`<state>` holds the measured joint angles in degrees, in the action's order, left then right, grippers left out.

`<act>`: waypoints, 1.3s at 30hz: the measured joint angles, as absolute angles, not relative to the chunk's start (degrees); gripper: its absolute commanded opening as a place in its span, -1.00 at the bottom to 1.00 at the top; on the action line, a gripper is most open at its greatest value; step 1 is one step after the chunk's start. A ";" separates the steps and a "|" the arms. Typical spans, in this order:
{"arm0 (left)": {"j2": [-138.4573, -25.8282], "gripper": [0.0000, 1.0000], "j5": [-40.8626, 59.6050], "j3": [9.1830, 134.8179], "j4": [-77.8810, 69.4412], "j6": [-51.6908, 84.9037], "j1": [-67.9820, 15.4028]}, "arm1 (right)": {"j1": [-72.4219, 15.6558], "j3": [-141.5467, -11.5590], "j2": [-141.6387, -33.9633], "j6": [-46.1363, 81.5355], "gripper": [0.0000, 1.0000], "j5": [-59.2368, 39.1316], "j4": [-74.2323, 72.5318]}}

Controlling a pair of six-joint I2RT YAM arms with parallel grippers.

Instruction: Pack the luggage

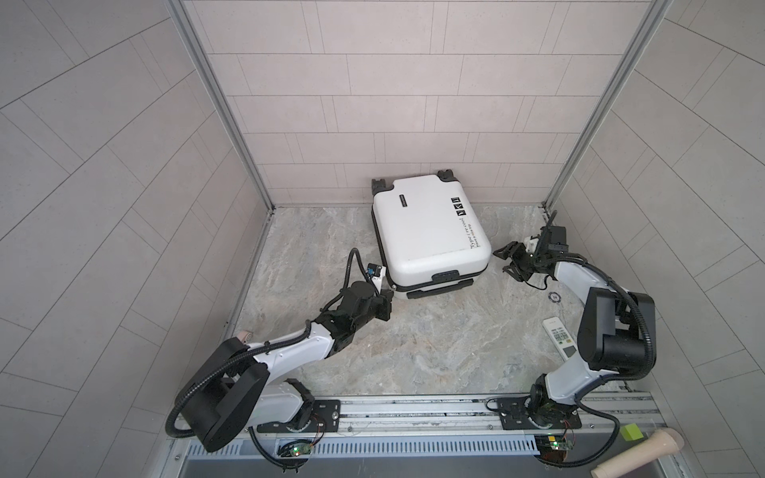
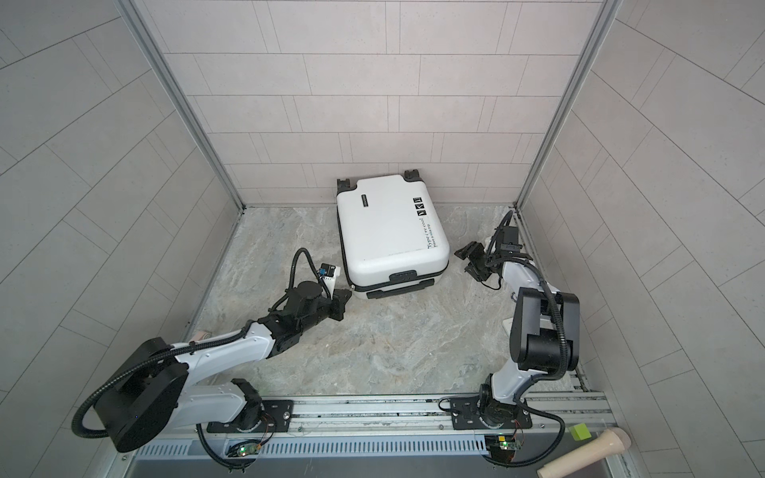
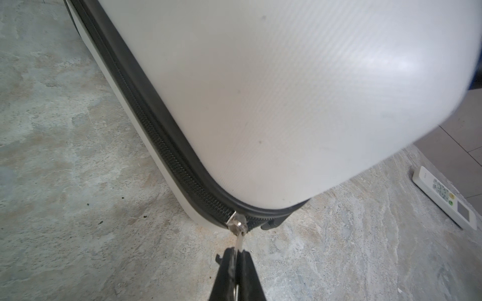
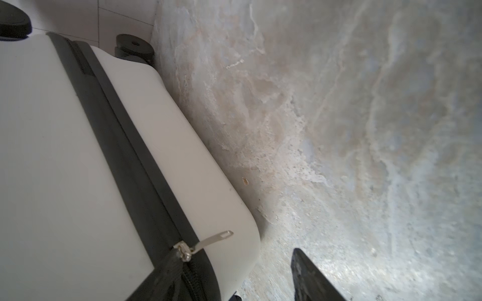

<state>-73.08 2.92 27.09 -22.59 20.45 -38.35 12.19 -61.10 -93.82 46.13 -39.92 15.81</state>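
Left gripper (image 3: 236,254) pinched shut on a silver zipper pull (image 3: 239,241), with the slider (image 3: 235,221) just ahead of the tips at the near corner of the luggage (image 1: 426,231). Beyond and to the right of that grip: white shell, closed, flat on the stone-patterned floor (image 1: 434,351), black zipper band (image 3: 146,122) along its side, wheels (image 1: 445,174) at the far end by the tiled wall. Luggage between the two grippers. Right gripper (image 1: 510,260) just off the shell's opposite side, not touching, jaws apart on nothing. Both fingers (image 4: 307,276) visible in the wrist view, a second zipper pull (image 4: 216,238) loose near one. Behind that gripper, beside its arm, a white remote control (image 1: 559,337).
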 measured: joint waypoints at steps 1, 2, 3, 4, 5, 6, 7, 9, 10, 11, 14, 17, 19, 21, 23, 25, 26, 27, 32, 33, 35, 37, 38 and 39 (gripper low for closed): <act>-73.06 -1.00 2.74 27.09 -22.57 20.32 -38.46 | 11.90 -61.82 -94.28 45.80 0.37 -39.83 15.90; -73.01 -1.00 2.50 27.09 -22.52 20.08 -38.74 | 11.55 -62.30 -94.76 45.45 0.37 -39.77 16.03; -72.93 -1.00 2.28 27.09 -22.41 19.84 -38.89 | 11.18 -62.54 -95.18 45.19 0.37 -39.66 16.10; -72.79 -1.00 2.00 27.09 -22.37 19.62 -39.11 | 10.85 -62.59 -95.53 45.01 0.37 -39.57 16.16; -72.66 -1.00 1.65 27.09 -22.15 19.40 -39.31 | 10.41 -62.57 -95.96 44.84 0.38 -39.44 16.40; -72.40 -1.00 1.28 27.09 -21.74 19.14 -39.48 | 9.93 -62.54 -96.40 44.73 0.37 -39.27 16.69; -72.10 -1.00 0.93 27.09 -21.28 18.92 -39.70 | 9.50 -62.54 -96.71 44.62 0.37 -39.13 16.93; -71.53 -1.00 0.21 27.09 -20.27 18.28 -40.16 | 8.40 -62.54 -97.14 44.58 0.37 -38.39 16.80; -71.29 -1.00 -0.14 27.09 -19.86 18.06 -40.40 | 7.97 -62.54 -97.14 44.60 0.36 -37.93 16.75; -71.13 -1.00 -0.34 27.09 -19.59 17.87 -40.71 | 7.57 -62.57 -97.14 44.58 0.36 -37.41 16.56; -71.05 -1.00 -1.67 27.09 -19.29 17.41 -41.54 | 7.05 -62.43 -97.14 44.62 0.36 -36.34 16.05; -71.05 -1.00 -3.31 27.09 -19.20 17.06 -42.54 | 6.94 -61.95 -97.14 44.91 0.36 -35.79 15.18; -71.05 -1.00 -4.40 27.09 -19.16 17.02 -43.16 | 6.90 -61.54 -97.14 45.08 0.36 -35.62 14.39; -70.87 -1.00 -5.52 26.96 -18.96 17.04 -44.01 | 6.79 -61.12 -97.12 45.19 0.36 -35.38 14.04; -70.67 -1.00 -6.61 26.59 -18.98 17.10 -44.97 | 6.70 -60.80 -96.99 45.39 0.36 -35.05 13.82; -70.65 -1.00 -7.86 26.35 -19.07 17.34 -45.93 | 6.50 -60.71 -96.88 45.60 0.37 -34.52 13.65; -70.65 -1.00 -8.32 26.22 -19.20 17.63 -46.30 | 6.37 -60.71 -96.71 45.65 0.37 -34.04 13.67; -70.65 -1.00 -8.75 26.11 -19.35 18.04 -46.54 | 6.28 -60.64 -96.47 45.65 0.37 -33.58 13.72; -70.61 -1.00 -11.20 23.55 -23.81 21.45 -47.48 | 5.61 -59.20 -90.98 43.59 0.48 -29.54 17.78; -70.48 -1.00 -11.70 22.65 -25.28 22.20 -47.55 | 5.26 -58.87 -88.99 42.68 0.50 -28.75 19.25; -70.19 -1.00 -11.99 21.10 -27.88 23.75 -47.55 | 4.27 -58.13 -83.24 40.77 0.52 -26.55 22.90; -70.11 -1.00 -11.90 20.12 -29.74 25.04 -47.55 | 3.53 -57.60 -77.36 39.07 0.52 -24.82 25.45; -70.15 -1.00 -11.84 19.77 -30.48 25.71 -47.53 | 3.22 -57.25 -74.02 38.26 0.50 -23.99 26.57; -70.26 -1.00 -11.77 19.53 -31.16 26.22 -47.53 | 2.98 -56.82 -71.59 37.65 0.47 -23.46 27.27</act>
